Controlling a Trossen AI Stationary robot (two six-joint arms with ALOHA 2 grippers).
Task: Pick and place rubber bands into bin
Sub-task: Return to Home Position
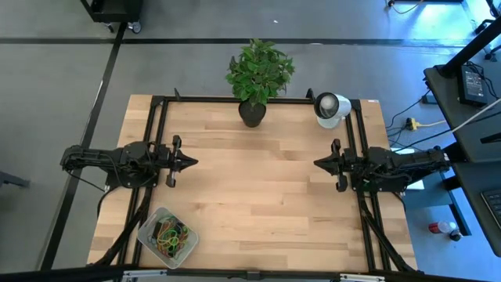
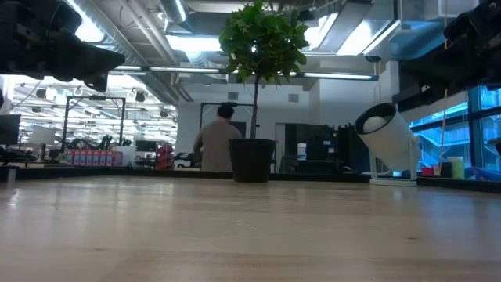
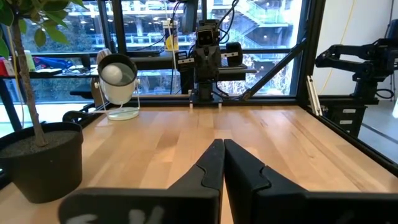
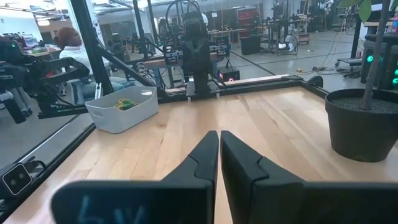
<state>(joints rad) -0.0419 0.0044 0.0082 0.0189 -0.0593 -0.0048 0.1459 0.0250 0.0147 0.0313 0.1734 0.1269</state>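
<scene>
The bin [image 1: 167,237] stands on the table's near left corner, and the right wrist view shows it too [image 4: 123,108]. Rubber bands [image 1: 171,234] in green, orange and dark colours lie piled inside it; a few [image 4: 126,103] show over its rim. My left gripper [image 1: 193,163] is shut at the table's left side, pointing level toward the right, well above the wood and far from the bin. My right gripper [image 1: 317,163] is shut at the right side, pointing level toward the left. Both hold nothing, as their wrist views [image 3: 223,148] [image 4: 219,138] show.
A potted plant [image 1: 255,78] stands at the far edge's middle and a white round device [image 1: 330,108] at the far right. A black metal frame [image 1: 156,117] runs along the table's sides. Bare wood lies between the two grippers. A person [image 2: 220,141] sits in the room behind.
</scene>
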